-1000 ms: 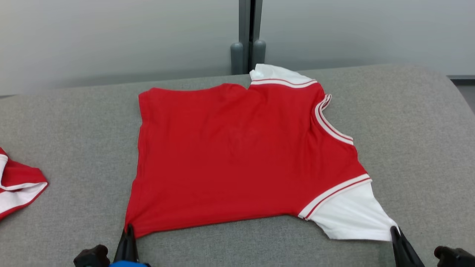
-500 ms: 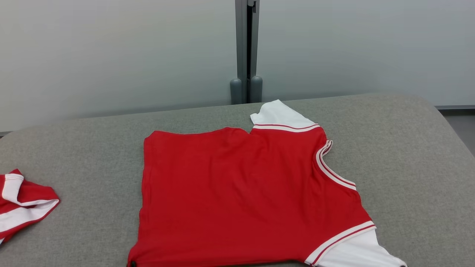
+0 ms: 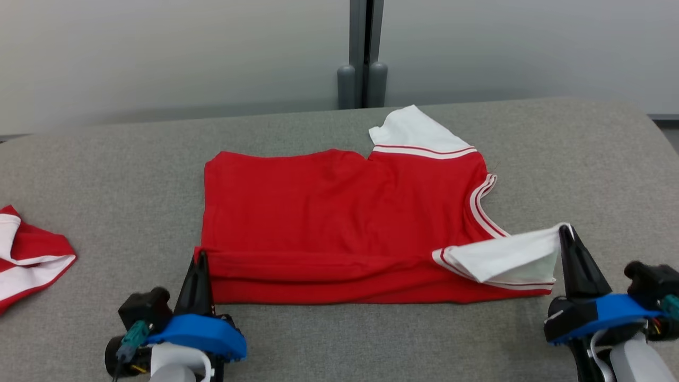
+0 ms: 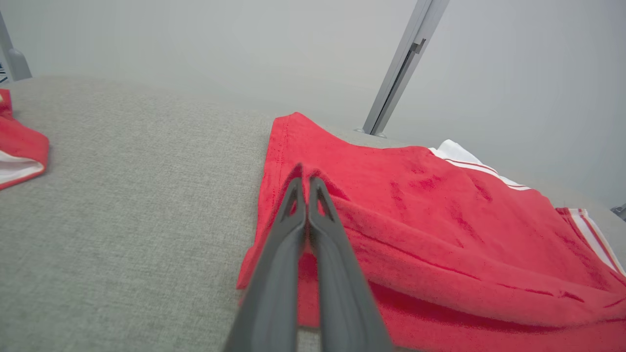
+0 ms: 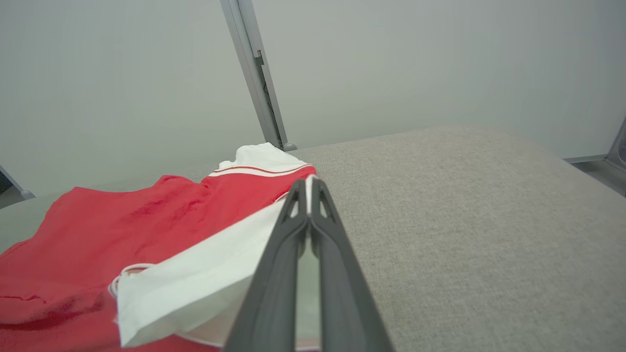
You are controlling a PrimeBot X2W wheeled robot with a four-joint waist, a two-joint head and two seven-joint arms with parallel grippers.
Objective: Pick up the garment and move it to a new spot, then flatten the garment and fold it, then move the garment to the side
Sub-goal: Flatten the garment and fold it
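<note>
Grippers are both clamping cloth as we are working the fold. Our left gripper (image 3: 200,261) is pinching the near-left hem corner (image 4: 299,170) of the red T-shirt (image 3: 339,201), its two fingers pressing flat together with only the fabric edge between them. Our right gripper (image 3: 565,239) is doing the same on the tip of the white near sleeve (image 3: 504,257).

We are holding these two points because they are the ends of the near edge, so lifting them together is carrying that whole edge as one straight line. It is curling up and over the body, making a roll of red along the front, while the sleeve is hanging raised like a flap.

The rest of the shirt is lying flat in the middle of the grey upholstered surface (image 3: 106,175), with the far sleeve (image 3: 414,130) spread at the back. A second red-and-white garment (image 3: 29,260) is lying well apart at the left edge.

We are judging the fold as well under way. Uneven travel between the arms would likely skew the crease.
</note>
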